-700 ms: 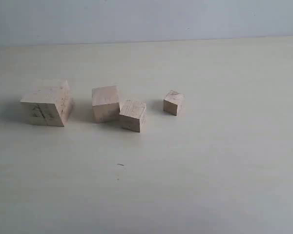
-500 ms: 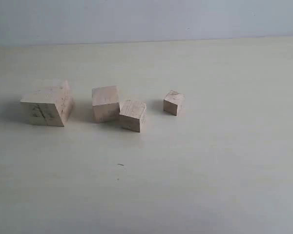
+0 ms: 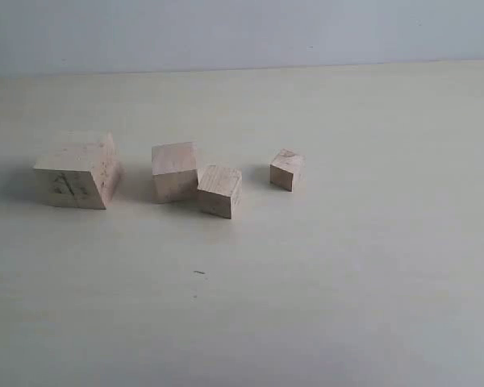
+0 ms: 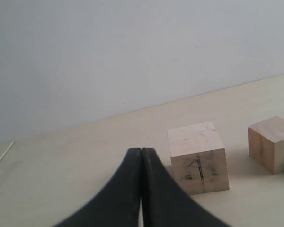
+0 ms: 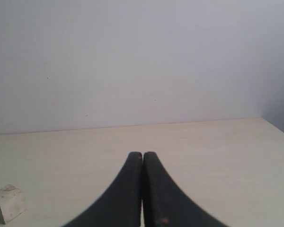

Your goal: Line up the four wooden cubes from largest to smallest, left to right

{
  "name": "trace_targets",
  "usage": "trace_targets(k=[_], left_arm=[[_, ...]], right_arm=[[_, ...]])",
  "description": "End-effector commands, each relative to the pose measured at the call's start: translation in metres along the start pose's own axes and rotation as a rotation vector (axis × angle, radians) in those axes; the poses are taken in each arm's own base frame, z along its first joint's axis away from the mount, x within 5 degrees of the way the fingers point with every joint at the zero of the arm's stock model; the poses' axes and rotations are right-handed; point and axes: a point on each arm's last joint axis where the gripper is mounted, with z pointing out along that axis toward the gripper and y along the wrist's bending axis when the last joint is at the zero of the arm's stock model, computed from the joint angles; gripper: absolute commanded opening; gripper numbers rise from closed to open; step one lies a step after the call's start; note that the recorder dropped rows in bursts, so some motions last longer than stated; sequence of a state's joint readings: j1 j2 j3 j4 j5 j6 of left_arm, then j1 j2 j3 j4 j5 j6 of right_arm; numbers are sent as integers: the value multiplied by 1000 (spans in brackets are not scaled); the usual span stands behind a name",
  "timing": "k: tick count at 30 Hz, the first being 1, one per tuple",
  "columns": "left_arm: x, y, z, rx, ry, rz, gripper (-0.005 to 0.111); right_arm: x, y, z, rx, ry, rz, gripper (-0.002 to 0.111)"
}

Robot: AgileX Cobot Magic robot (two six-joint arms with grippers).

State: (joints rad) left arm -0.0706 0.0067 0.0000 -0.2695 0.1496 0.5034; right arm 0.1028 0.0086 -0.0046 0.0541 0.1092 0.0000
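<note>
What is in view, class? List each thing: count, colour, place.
largest pale wooden cube: one, dark-marked, far left
second pale wooden cube: one, pale, right of it
third pale wooden cube: one, pale, close against the second, nearer the camera
smallest pale wooden cube: one, pale, rightmost, apart
cream flat table: one, cream, beneath everything
plain wall: one, blue-grey, behind
left black tool: one, black, shut, facing the largest cube
right black tool: one, black, shut, above the table
</note>
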Motion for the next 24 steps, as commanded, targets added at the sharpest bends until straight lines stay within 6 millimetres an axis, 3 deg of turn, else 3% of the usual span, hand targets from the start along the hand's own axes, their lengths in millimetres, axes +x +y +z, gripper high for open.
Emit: trace_targets(k=[1, 16, 20, 24], left_arm=[[0, 0, -1, -5, -8, 0, 0], [0, 0, -1, -5, -8, 0, 0], [0, 0, -1, -5, -8, 0, 0], [0, 0, -1, -5, -8, 0, 0]], right_arm=[[1, 0, 0, 4, 2, 18, 0], [1, 0, 0, 4, -5, 18, 0], [-12, -1, -1, -3, -150, 199, 0], [-35, -6, -7, -22, -414, 447, 0]])
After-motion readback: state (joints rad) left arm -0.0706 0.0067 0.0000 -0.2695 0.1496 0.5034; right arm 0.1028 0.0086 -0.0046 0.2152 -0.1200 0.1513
